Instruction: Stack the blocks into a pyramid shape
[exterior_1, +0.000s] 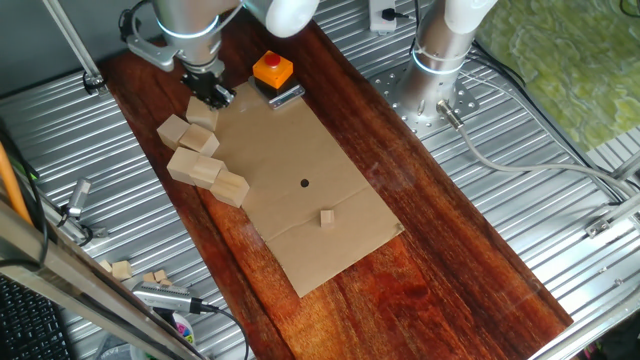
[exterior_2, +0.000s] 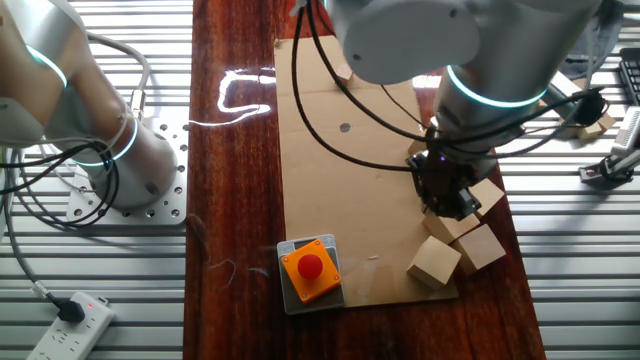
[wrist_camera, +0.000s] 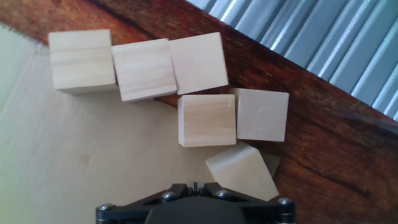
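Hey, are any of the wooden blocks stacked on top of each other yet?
Apparently not. In the hand view six blocks lie side by side in one layer; one near the gripper sits tilted.

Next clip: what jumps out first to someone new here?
The gripper hangs low over a loose cluster of pale blocks at the cardboard's edge, nothing stacked yet. Next, the orange button box at the sheet's end, and a tiny cube lying alone.

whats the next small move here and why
Probably open the gripper, then lower it over the tilted block nearest it and close. The hand view shows six blocks lying loose along the cardboard sheet edge, none stacked yet, and nothing seems held between the fingers.
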